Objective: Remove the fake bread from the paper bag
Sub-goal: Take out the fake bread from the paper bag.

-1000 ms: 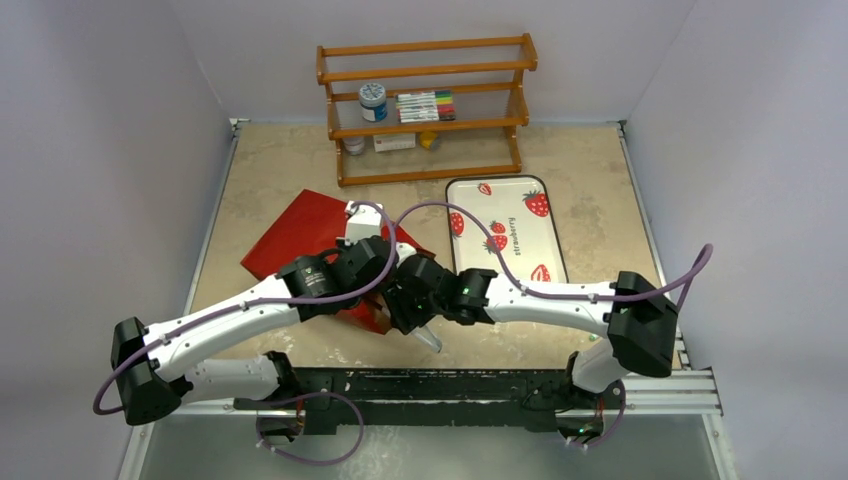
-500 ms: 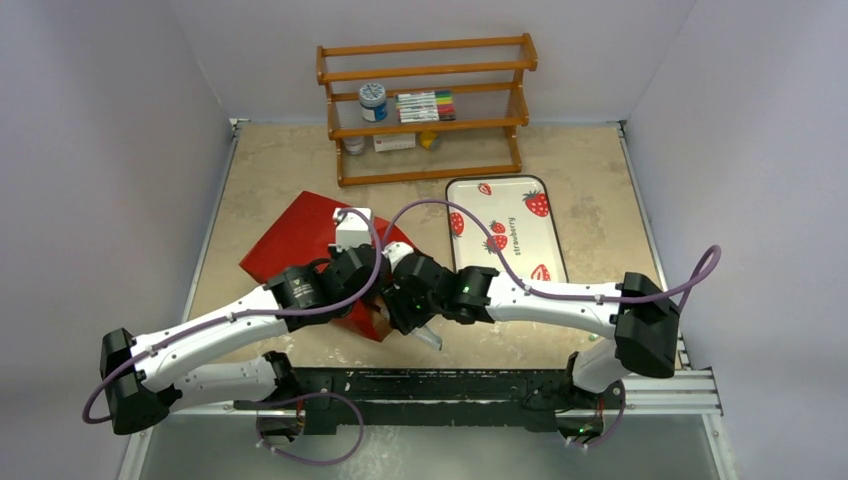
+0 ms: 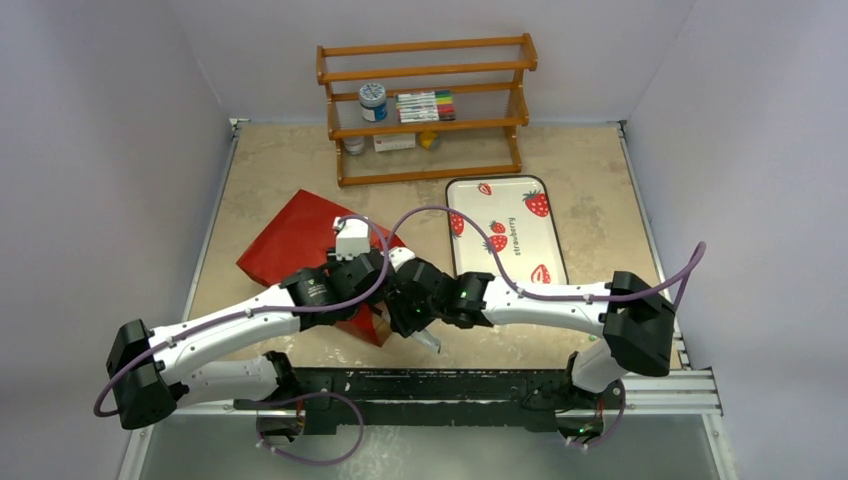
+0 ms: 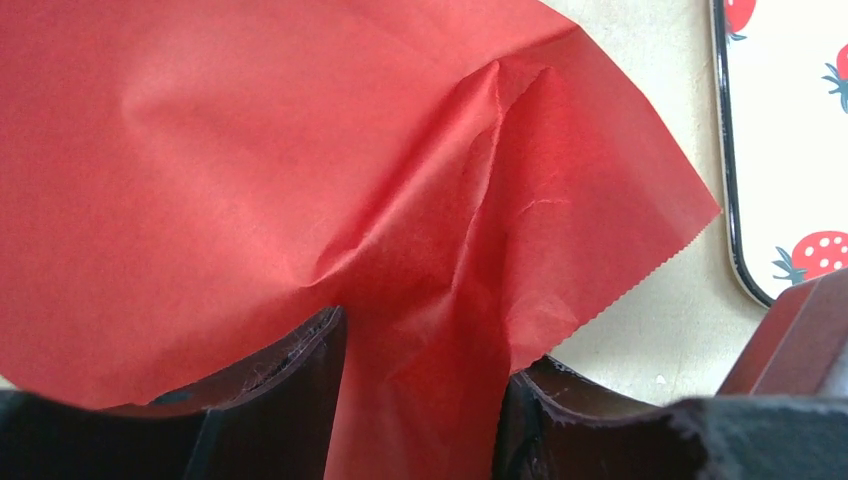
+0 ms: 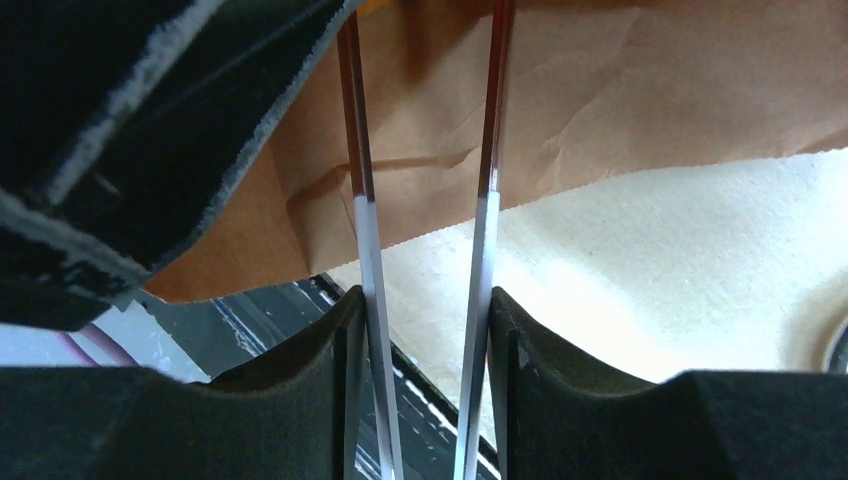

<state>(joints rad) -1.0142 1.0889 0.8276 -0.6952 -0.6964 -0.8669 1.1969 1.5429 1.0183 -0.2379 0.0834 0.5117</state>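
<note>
Paper bag (image 3: pixel 290 238): you have one, red outside and brown inside. It lies flat on the table (image 3: pixel 270 160), left of centre in the top view, mouth end toward lower right. You can't see the mouth from above, because both wrists sit over it.

Left gripper (image 4: pixel 422 345): fingers (image 4: pixel 290 400) apart, with a raised fold of the red paper in the gap and the bag's serrated edge just right of it.

Right gripper (image 5: pixel 422 295): fingers (image 5: pixel 560 400) apart, pointed at the brown inner face. Two thin pale strips (image 5: pixel 365 250) run along their inner faces; can't tell what they are. A dark arm body blocks the upper left of that view.

Bag contents: can't tell, you only get brown paper.

One tray (image 3: pixel 505 205), strawberry print, right of centre, near the bag's corner but apart from it.

One wooden rack (image 3: pixel 425 48), top centre at the back wall, holds:
- one blue-lidded jar (image 3: pixel 372 100)
- one row of markers (image 3: pixel 425 105)
- one white box (image 3: pixel 395 143)
- one small yellow item (image 3: pixel 428 140)
</note>
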